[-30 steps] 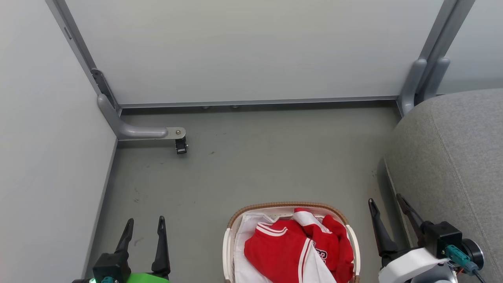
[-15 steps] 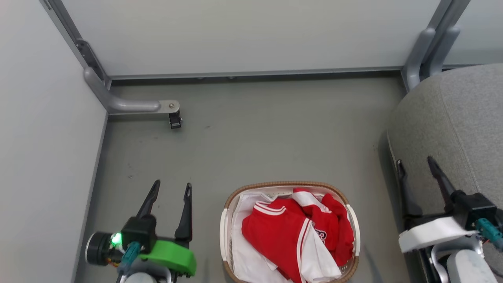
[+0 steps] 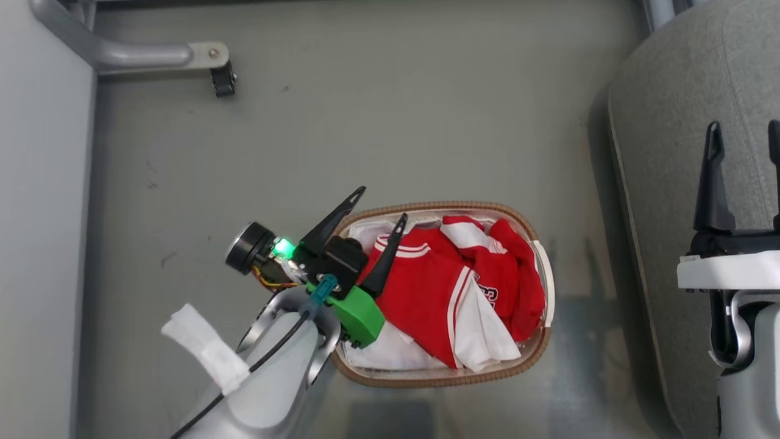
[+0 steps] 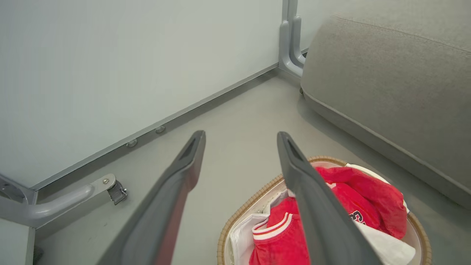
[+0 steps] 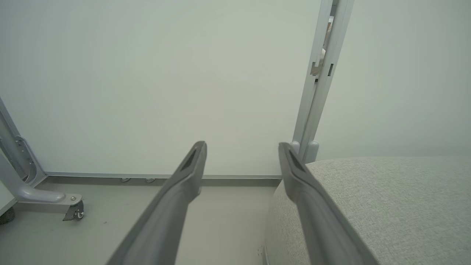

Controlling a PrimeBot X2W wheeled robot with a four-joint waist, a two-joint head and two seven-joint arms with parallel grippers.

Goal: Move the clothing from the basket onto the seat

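L forearm point(image 3: 274, 378) slants up from lower left. L gripper point(image 3: 384, 202) tilts toward basket point(image 3: 451, 381), 2 fingers spread, empty. Clothing point(image 3: 439, 286) lies in basket, under 1 finger & beyond its tip; other finger over floor point(image 3: 365, 122) outside rim. Farther off, R gripper point(image 3: 744, 124) points straight, fingers apart, empty, above seat point(image 3: 658, 183).

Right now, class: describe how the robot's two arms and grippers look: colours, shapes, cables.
Left gripper: two long, dark, tapering fingers, black body, green mount, lit green lamp, teal connector, black cable; silver forearm with white tape. Right gripper: matching dark fingers, white mount, pale grey forearm.
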